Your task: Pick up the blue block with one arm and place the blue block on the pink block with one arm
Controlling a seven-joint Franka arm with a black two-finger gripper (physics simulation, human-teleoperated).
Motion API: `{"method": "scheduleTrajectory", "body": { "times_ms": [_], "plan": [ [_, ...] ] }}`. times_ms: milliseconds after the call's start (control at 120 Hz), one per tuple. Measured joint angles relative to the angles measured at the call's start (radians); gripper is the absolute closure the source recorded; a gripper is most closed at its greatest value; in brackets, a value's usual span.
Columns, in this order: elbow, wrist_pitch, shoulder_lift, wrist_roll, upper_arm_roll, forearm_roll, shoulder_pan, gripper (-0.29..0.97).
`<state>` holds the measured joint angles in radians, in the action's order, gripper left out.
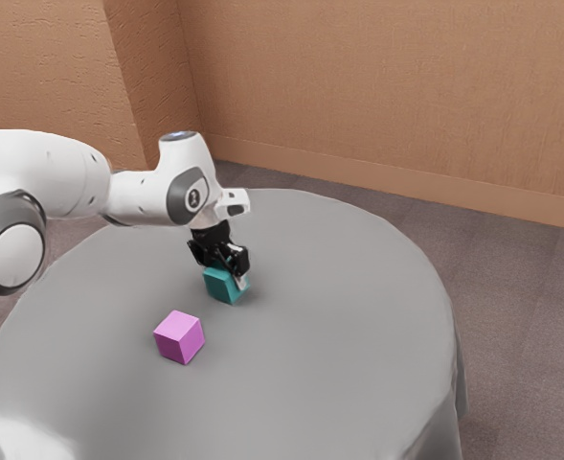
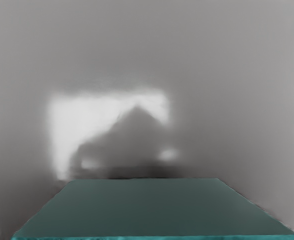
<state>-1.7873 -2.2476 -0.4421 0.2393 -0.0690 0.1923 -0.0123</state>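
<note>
Grasp step: with claw (image 1: 226, 272) low over blue block (image 1: 222, 287), directly beneath it on desk (image 1: 358, 316), and closure impossible to tell, confirm firm grip, then lift clear and carry to pink block (image 1: 179, 337), near the claw but apart, for level placement.

The arm (image 1: 71, 182) is reaching in from the exterior view's left over the table (image 1: 377, 287); the gripper (image 1: 232, 275) is hanging directly over the far block (image 1: 220, 287), down at its top; that block is sitting on the table near its middle; the near block (image 1: 179, 336) is also sitting on the table, apart from the far block, toward the exterior view's lower left of it; in the wrist view the far block (image 2: 151, 210) is lying just under the hand, with the table (image 2: 236, 75) stretching beyond it.
</note>
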Motion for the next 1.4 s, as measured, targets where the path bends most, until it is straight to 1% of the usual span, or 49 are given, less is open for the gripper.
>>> {"method": "scheduleTrajectory", "body": {
  "times_ms": [75, 142, 325, 533, 683, 767, 867, 958, 1067, 1233, 1400],
  "plan": [
    [-0.145, 0.0, 0.163, -0.021, 0.0, -0.005, 0.004, 0.38],
    [-0.21, 0.001, 0.234, -0.042, 0.0, -0.009, 0.001, 0.38],
    [-0.35, 0.004, 0.362, -0.107, 0.001, -0.014, -0.013, 0.39],
    [-0.467, 0.007, 0.425, -0.169, 0.005, -0.016, -0.02, 0.39],
    [-0.497, 0.008, 0.441, -0.201, 0.009, -0.042, -0.02, 0.39],
    [-0.481, 0.008, 0.418, -0.214, 0.008, -0.079, -0.022, 0.39],
    [-0.46, 0.007, 0.396, -0.221, 0.005, -0.103, -0.022, 0.39],
    [-0.455, 0.006, 0.388, -0.214, 0.004, -0.166, -0.01, 0.39],
    [-0.429, 0.005, 0.361, -0.206, 0.004, -0.204, 0.001, 0.39],
    [-0.402, 0.003, 0.327, -0.197, 0.004, -0.221, -0.006, 0.39],
    [-0.4, -0.005, 0.327, -0.195, 0.005, -0.205, -0.014, 0.39]
  ]
}}
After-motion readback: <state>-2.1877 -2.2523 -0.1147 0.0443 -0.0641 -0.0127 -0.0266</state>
